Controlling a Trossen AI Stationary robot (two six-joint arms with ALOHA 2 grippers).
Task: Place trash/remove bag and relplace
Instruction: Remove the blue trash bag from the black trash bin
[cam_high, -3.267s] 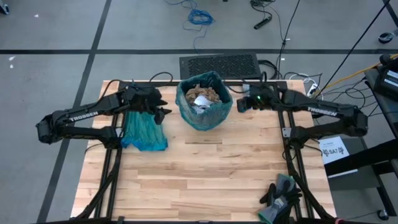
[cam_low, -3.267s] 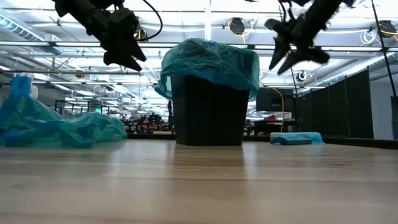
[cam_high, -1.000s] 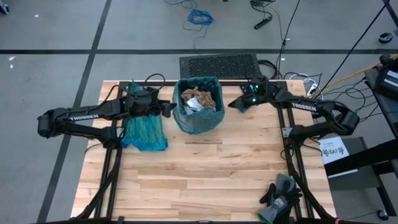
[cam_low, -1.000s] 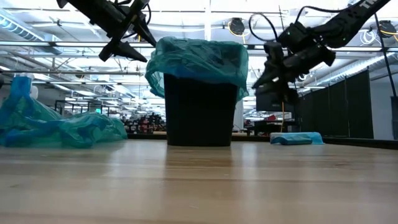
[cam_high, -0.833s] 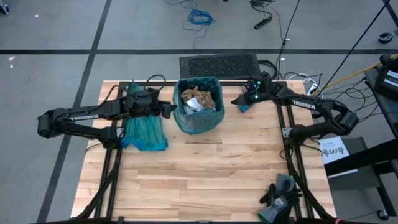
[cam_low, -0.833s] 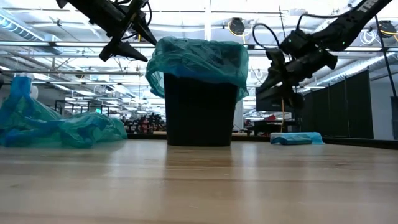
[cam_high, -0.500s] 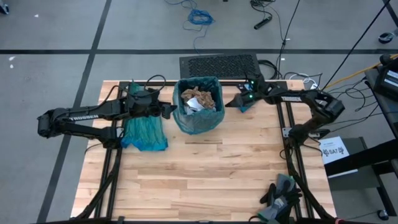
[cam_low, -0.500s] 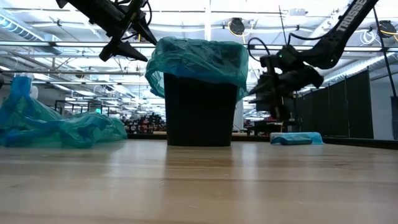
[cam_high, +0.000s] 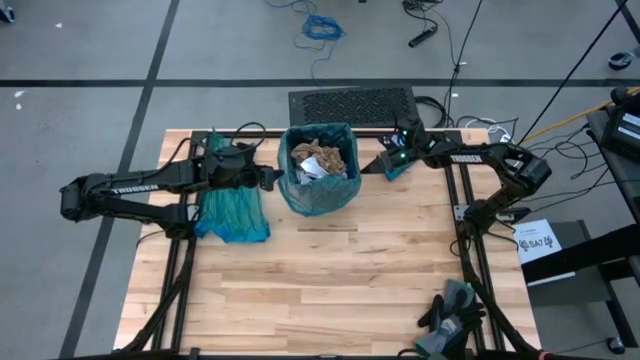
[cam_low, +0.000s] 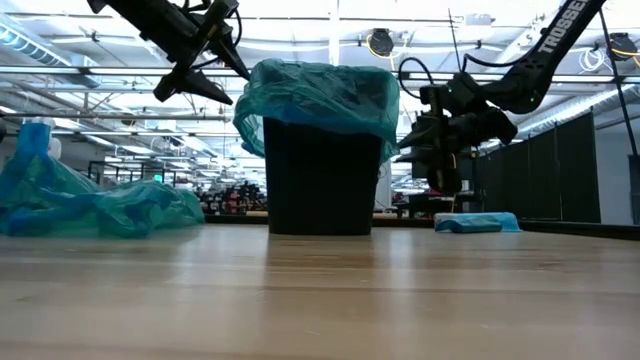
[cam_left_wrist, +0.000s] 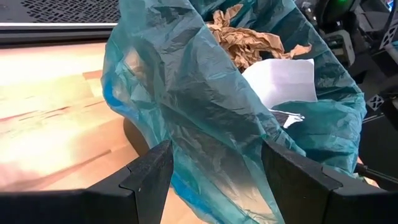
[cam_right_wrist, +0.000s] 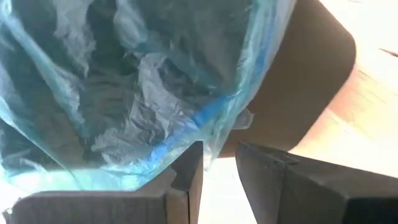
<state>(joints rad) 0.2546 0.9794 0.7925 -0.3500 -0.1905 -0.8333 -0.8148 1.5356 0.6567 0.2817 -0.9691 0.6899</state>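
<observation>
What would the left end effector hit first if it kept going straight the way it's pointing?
Most likely the teal bag draped over the bin's rim: the left end effector is open, with the plastic right ahead between its fingers. Depth is unclear.

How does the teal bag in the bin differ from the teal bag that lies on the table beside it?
The bag in the bin is spread open and folded over the rim of the black bin; the loose bag lies flat and crumpled on the table. The bag in the bin holds trash, brown paper and a white scrap; no contents show in the loose bag. Both are thin teal plastic.
</observation>
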